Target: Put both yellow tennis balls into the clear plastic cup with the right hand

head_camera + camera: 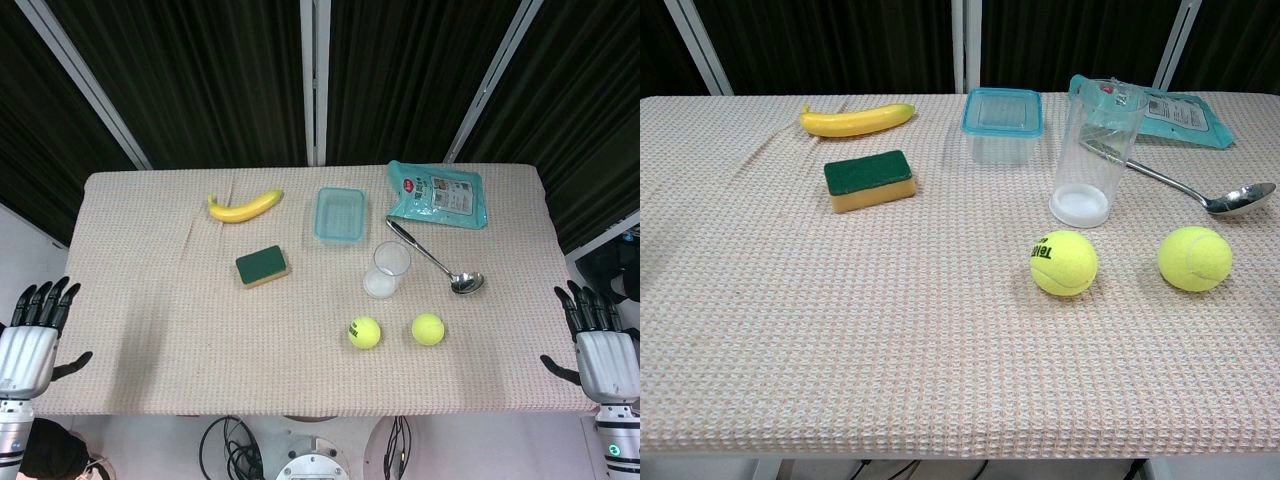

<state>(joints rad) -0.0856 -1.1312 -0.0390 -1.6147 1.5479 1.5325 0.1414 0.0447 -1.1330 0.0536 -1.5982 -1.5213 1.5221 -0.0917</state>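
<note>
While both hands hang off the table edges, nothing is picked up yet. The right hand (603, 352) sits past the right edge at the near corner, fingers spread and straight, holding nothing. The left hand (30, 340) mirrors it off the left edge, also spread and empty; the chest view shows neither hand.

Both balls rest on the cloth in the near-right area, well apart from each other. The right tennis ball (427, 329) is the closer one to the right hand, lying inward to the left of it and slightly farther up the table. The left tennis ball (364, 332) sits further left, almost straight in front of the clear plastic cup (386, 270). The cup stands upright and empty, just behind the balls, with the ladle (436, 258) right beside it.

Judgement: the first reach goes left from the right hand toward the nearer ball. Balls have no long axis, so approach angle is free.
</note>
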